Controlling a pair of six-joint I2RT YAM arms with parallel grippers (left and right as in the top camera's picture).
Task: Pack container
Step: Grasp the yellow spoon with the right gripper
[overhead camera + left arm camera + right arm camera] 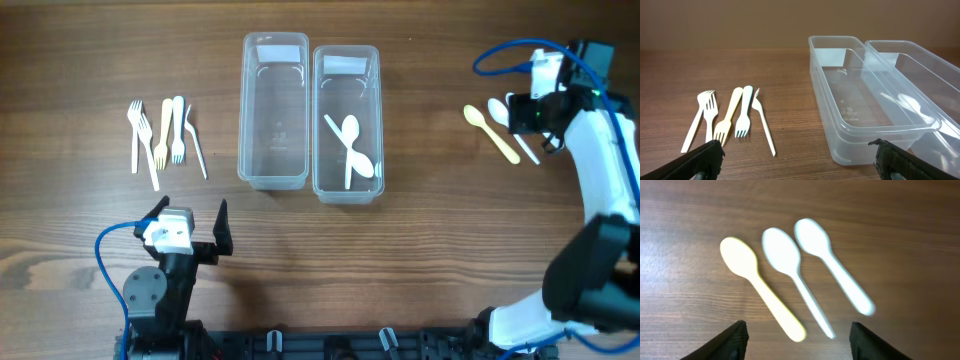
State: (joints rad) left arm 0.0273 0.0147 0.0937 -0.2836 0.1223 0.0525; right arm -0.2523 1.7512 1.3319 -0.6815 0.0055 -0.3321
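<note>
clear oblong container (pixel 362 100) holding two spoons (pixel 350 128)

The brown wooden table (pixel 420 250) I work over carries three groups. At upper centre of the overhead view stand two clear tubs, the left container (pixel 273 120) and the right container (pixel 335 90), side by side with their long walls just beside each other. At the left of that frame five forks (pixel 160 135) lie in a loose row, some with tines pointing up the frame and some down. At the far right lie three spoons close together: a yellow spoon (pixel 760 287) and two white spoons (pixel 795 280).
</note>
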